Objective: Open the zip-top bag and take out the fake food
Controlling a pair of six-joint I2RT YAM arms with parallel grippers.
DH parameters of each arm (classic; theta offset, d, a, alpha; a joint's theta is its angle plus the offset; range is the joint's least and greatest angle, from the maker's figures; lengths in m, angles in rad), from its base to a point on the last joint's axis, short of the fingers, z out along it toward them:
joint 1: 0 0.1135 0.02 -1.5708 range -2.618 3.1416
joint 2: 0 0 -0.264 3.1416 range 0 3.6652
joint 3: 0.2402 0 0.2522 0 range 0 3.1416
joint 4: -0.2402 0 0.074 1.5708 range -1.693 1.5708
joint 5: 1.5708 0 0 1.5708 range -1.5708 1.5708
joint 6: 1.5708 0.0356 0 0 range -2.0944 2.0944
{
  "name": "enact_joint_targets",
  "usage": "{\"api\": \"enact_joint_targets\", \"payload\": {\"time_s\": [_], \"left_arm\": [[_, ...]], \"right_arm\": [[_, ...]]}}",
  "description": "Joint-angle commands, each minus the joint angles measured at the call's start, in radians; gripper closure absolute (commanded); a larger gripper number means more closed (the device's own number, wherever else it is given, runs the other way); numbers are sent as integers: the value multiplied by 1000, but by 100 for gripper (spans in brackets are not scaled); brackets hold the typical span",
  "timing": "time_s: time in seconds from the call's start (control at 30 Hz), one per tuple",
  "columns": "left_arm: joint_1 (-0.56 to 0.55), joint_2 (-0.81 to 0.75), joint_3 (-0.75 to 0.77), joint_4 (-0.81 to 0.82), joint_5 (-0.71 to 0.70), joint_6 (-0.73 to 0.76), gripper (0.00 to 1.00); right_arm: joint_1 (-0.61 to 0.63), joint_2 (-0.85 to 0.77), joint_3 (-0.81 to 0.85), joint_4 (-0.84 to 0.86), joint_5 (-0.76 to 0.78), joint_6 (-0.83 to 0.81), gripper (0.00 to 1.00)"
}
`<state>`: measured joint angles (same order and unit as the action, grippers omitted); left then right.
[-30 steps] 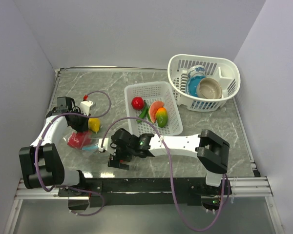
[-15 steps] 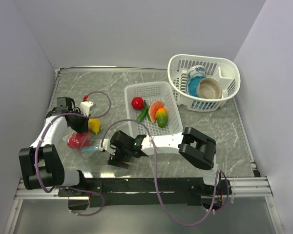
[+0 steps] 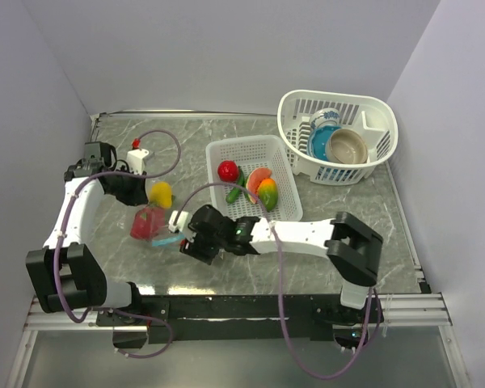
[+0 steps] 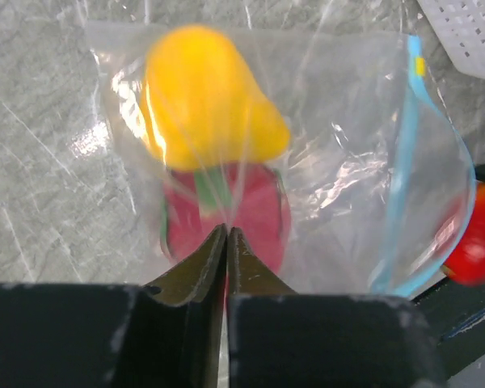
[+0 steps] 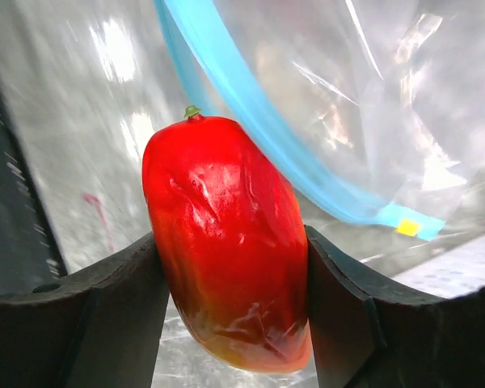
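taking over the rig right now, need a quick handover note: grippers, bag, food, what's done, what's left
Left gripper: shut, pinching the plastic of the zip-top bag.
Right gripper: closed on a red toy at the bag's mouth.
Done: zip open; four toys lie in the white basket.
To do: carry the red toy clear, then take out the yellow toy and the pink-red toy, both inside the bag.

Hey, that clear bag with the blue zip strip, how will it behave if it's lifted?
Probably floppy: the zip-top bag is thin, wrinkled film draped over the yellow toy. Likely slippery, as it looks glossy where the left gripper pinches it. Its contents may slide toward the bowed zip strip.
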<state>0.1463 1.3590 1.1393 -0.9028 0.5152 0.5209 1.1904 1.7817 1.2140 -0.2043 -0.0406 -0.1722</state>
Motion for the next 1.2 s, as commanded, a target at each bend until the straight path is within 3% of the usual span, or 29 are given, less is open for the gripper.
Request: {"api": "enact_joint_targets", "payload": {"time_s": [0.0, 0.07, 0.2, 0.33, 0.37, 0.4, 0.43, 0.5, 0.67, 0.8, 0.9, 0.93, 1.03, 1.17], "left_arm": [[2, -29, -22, 30, -50, -7, 79], [15, -3, -71, 74, -93, -2, 80], [24, 34, -115, 107, -107, -10, 99], [24, 5, -83, 99, -95, -13, 99], [24, 2, -64, 87, -68, -16, 99], [24, -1, -44, 56, -52, -21, 99], [24, -8, 2, 39, -28, -31, 99], [24, -17, 48, 3, 40, -50, 99], [19, -58, 178, -67, 158, -99, 99], [12, -84, 217, -110, 224, -119, 99], [-4, -92, 235, -163, 281, -116, 99], [-11, -98, 212, -160, 275, -113, 99], [-13, -100, 127, -114, 215, -116, 99], [-16, -86, 167, -192, 224, -96, 99]], "right_arm": [[-8, -68, 2, 57, -18, 31, 85], [-8, -50, -4, 54, -24, 37, 85], [-6, -63, 2, 39, -25, 56, 85], [-61, -188, -48, 106, 83, 91, 86], [-124, -230, -48, 118, 96, 108, 87], [-156, -249, -50, 153, 143, 126, 89], [-187, -267, -54, 179, 187, 170, 97], [-274, -297, -56, 235, 299, 236, 100], [-408, -150, 97, 91, 562, 379, 100], [-465, -9, 214, -61, 558, 445, 100], [-471, 22, 211, -52, 539, 445, 58], [-471, 25, 210, -52, 536, 457, 28], [-469, 9, 200, -44, 530, 465, 0], [-468, -50, 182, -37, 544, 445, 0]]}}
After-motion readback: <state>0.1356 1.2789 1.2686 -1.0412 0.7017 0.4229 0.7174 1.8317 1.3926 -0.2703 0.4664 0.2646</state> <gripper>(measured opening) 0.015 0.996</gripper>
